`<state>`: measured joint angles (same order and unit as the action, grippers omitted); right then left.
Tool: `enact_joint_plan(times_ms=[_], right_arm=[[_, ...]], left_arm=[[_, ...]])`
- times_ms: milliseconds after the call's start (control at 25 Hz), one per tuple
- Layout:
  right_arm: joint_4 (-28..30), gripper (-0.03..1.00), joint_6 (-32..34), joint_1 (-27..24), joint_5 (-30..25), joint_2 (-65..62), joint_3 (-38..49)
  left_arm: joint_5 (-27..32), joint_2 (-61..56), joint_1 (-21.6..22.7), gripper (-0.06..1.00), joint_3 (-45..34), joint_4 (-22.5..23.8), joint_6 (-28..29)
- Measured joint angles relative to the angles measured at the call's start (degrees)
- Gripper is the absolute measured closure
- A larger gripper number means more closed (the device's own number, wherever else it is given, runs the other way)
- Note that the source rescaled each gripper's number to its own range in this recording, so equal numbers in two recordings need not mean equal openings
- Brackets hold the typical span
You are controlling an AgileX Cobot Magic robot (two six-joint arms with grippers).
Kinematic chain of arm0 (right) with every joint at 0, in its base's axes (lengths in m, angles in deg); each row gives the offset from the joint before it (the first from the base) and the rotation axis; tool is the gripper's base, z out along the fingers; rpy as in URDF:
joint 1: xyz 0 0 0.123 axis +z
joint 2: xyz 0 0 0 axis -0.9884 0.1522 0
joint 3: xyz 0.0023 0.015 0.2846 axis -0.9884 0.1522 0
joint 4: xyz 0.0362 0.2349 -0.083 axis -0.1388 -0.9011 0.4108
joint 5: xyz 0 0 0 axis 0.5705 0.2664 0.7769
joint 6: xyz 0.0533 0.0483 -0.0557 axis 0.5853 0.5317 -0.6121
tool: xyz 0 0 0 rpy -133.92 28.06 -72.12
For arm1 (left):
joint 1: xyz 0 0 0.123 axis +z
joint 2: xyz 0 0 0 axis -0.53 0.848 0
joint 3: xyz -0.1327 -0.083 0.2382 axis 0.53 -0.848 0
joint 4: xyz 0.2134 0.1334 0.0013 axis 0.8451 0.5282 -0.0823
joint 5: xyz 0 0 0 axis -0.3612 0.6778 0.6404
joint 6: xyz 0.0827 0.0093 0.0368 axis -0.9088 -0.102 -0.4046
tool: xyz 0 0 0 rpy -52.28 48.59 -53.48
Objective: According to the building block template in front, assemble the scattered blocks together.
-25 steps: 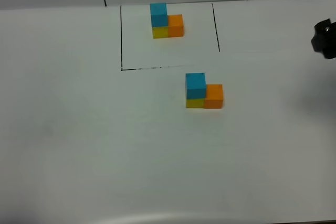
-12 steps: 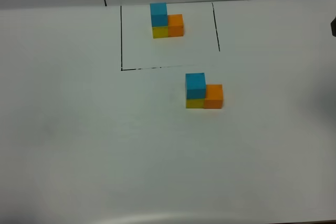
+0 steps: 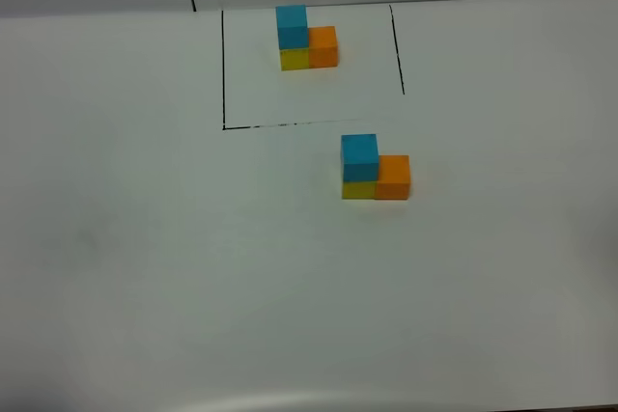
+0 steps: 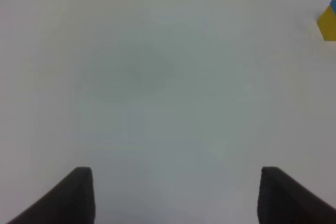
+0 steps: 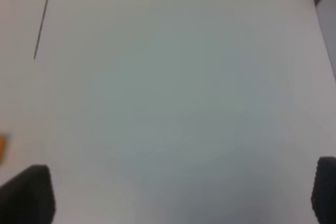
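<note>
A plain white surface (image 3: 145,267) fills the view, with a black-lined rectangle (image 3: 224,65) drawn at its far side. Inside that outline stands the template (image 3: 307,38): blue on yellow with orange alongside. Just outside the outline, nearer the camera, the three larger blocks (image 3: 375,168) sit joined in the same pattern, blue over yellow and orange touching at the side. The left gripper (image 4: 176,195) hangs over bare surface with its jaws apart and nothing between them; the right gripper (image 5: 181,192) is spread wide and also empty. The assembly looks finished, so what remains is probably only to confirm the match and keep both arms clear.
</note>
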<state>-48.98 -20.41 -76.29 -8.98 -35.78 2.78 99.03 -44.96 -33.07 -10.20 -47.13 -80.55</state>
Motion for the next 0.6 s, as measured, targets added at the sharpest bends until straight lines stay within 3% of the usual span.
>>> enact_joint_plan(times_ms=[280, 600], right_arm=[[0.88, -0.03, 0.42, -4.19, -4.18, -19.2, 8.52], [0.44, -0.03, 1.8, -4.19, -15.47, -38.19, 18.35]], left_arm=[[0.0, 0.0, 0.0, 0.54, 0.0, 0.0, 0.0], [0.0, 0.0, 0.0, 0.54, 0.0, 0.0, 0.0]])
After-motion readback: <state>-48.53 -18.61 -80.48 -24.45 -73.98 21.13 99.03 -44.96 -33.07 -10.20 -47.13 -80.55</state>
